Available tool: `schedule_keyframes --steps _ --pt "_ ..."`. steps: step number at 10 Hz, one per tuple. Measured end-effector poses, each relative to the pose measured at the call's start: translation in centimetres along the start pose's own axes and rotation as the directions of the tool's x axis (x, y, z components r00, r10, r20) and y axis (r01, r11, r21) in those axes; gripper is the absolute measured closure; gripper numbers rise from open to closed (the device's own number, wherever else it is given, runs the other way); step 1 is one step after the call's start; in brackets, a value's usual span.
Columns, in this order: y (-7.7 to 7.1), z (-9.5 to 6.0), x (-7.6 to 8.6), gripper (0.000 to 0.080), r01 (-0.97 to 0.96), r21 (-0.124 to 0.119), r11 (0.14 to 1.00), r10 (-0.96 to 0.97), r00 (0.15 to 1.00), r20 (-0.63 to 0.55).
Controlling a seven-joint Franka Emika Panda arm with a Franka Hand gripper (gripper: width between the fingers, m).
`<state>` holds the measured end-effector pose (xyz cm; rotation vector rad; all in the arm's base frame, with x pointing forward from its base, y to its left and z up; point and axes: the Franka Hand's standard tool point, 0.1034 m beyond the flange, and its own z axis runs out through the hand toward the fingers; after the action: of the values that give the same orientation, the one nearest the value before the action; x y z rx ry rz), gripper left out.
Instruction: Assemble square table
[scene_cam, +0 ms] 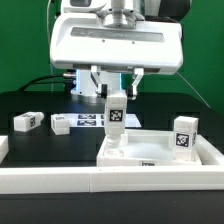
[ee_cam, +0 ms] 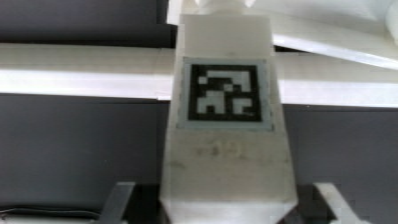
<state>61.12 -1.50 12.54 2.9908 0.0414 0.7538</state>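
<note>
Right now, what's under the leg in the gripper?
The tabletop lies under the leg held by the gripper. The leg itself hides the spot where its base would meet it.

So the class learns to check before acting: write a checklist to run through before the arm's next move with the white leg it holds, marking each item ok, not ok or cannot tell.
1. Tool grips held leg on both sides: ok.
2. Held leg upright over the tabletop: ok.
3. Held leg's lower end seated in the tabletop: cannot tell.
4. Standing leg at the exterior view's right clear of held leg: ok.
5. Loose leg lies apart from the tabletop: ok.
</note>
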Motion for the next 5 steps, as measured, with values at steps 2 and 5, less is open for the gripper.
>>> schedule_keyframes --steps 2,5 --pt "0.05 0.04 0.09 0.0509 0.001 -0.005 1.0 -0.001 1.0 -0.014" --pt "0.05 0.42 -0.2 0.0509 0.005 -0.014 1.0 -0.006 0.999 -0.034"
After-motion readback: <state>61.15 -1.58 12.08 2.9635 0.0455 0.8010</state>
